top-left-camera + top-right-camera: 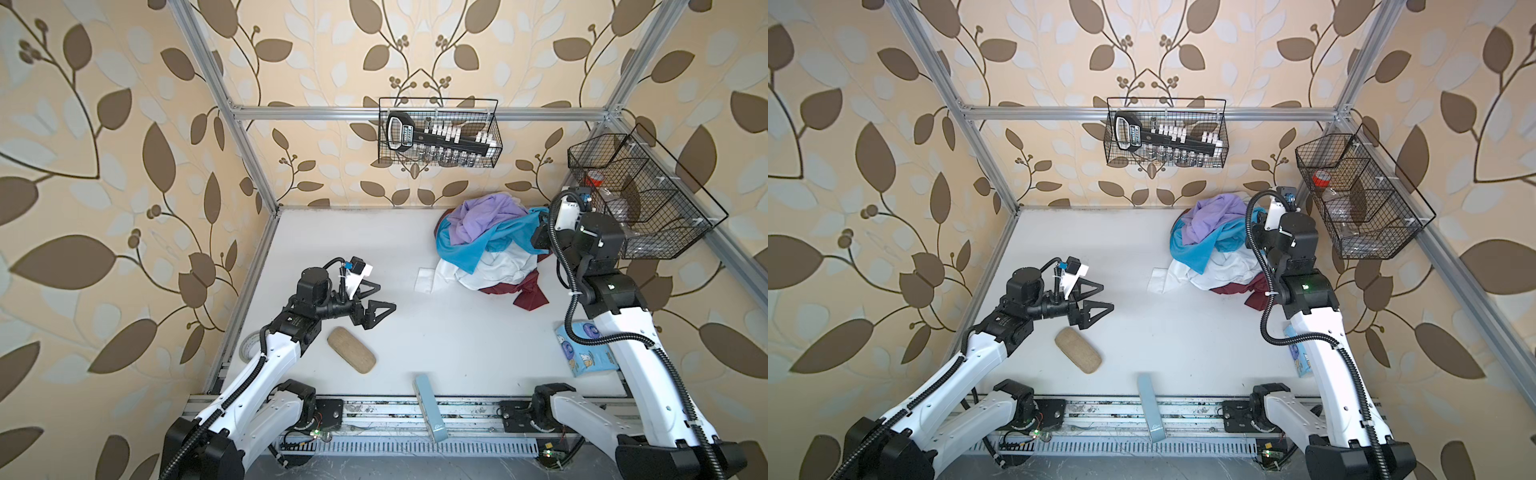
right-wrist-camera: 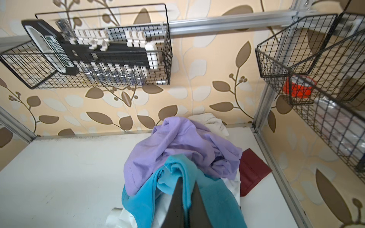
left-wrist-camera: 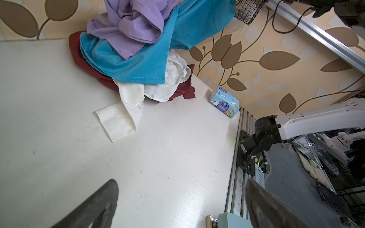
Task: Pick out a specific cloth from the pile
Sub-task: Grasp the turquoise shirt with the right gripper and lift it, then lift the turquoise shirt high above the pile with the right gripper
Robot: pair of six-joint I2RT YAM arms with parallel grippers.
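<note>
The pile (image 1: 498,270) of lilac, white, maroon and turquoise garments lies at the table's back right, seen in both top views. The cloth (image 1: 469,245) (image 1: 1200,249) (image 3: 138,65) is the turquoise one, draped under the lilac garment (image 2: 177,142) and over the white one. My right gripper (image 2: 187,180) is shut on a bunched fold of the cloth (image 2: 177,171) at the pile's right side, and that fold is drawn up towards it. In the top views its fingertips are hidden behind the wrist. My left gripper (image 1: 386,297) (image 1: 1108,297) (image 3: 181,182) hovers open and empty over the table's left half.
A tan oblong case (image 1: 351,351) lies near the left arm. A pale blue box (image 1: 430,409) overhangs the front edge. A tissue pack (image 1: 582,347) sits by the right arm. Wire baskets hang on the back wall (image 1: 438,133) and the right wall (image 1: 640,199).
</note>
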